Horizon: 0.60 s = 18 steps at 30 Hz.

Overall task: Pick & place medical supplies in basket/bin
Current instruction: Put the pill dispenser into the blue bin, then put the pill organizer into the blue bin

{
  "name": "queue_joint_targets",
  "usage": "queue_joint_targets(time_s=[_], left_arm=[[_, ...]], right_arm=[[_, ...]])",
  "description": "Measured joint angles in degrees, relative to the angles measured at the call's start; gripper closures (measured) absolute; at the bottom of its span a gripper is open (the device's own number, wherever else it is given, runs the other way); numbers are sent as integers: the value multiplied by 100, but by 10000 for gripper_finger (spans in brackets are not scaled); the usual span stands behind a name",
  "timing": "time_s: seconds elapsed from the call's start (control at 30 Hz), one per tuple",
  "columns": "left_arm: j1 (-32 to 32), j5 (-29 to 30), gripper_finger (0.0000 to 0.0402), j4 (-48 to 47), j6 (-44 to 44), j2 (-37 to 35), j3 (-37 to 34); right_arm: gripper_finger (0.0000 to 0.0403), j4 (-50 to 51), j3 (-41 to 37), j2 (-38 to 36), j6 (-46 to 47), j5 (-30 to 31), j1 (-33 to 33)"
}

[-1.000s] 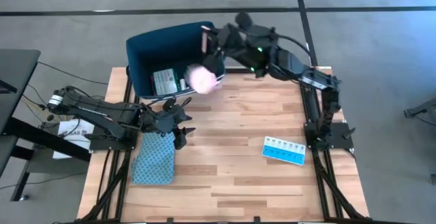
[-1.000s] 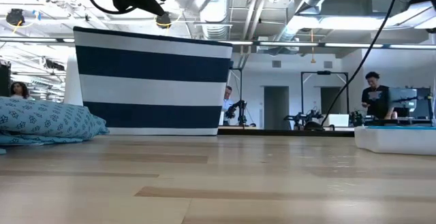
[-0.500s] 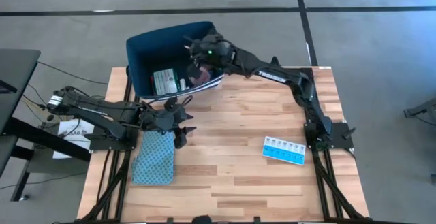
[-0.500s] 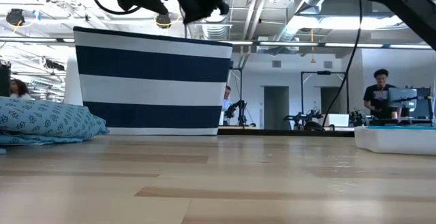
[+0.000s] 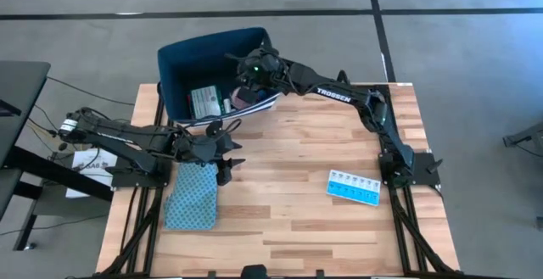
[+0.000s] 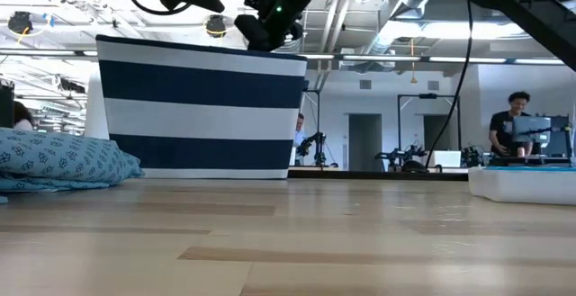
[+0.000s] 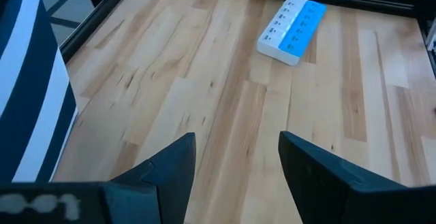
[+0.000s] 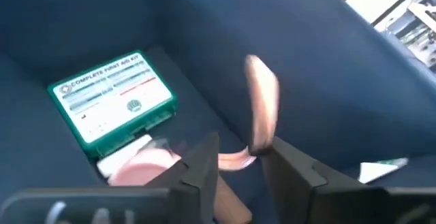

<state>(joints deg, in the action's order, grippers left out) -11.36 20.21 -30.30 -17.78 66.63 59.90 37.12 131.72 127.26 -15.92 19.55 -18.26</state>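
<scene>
Two arms are in view: the right gripper [image 5: 246, 82] reaches into the navy bin [image 5: 182, 58] at the table's [image 5: 297, 211] far left corner, fingers spread, a pink item [image 8: 262, 108] blurred just ahead of them. The green-white box [image 8: 112, 105] lies on the bin floor. The left gripper [image 7: 235, 159], fingers parted and empty, waits near the left edge beside the patterned pouch [image 5: 191, 196]; the blue pill organiser [image 5: 355, 187] lies near the right edge.

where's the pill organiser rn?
High view: the pill organiser lies on the table's right side, near the right arm's base, apart from the bin.
</scene>
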Motion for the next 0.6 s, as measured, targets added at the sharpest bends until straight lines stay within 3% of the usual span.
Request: queue_joint_targets(time_s=[0.3,0.5,0.6], left_arm=[[1,2,202,6,2,0,0],[1,5,202,-12,3,0,2],[1,4,202,11,2,0,4]], right_arm=[[232,949,322,-117,-13,20,140],[218,1547,336,-552,-117,848,450],[221,2072,330,-886,-78,909,681]])
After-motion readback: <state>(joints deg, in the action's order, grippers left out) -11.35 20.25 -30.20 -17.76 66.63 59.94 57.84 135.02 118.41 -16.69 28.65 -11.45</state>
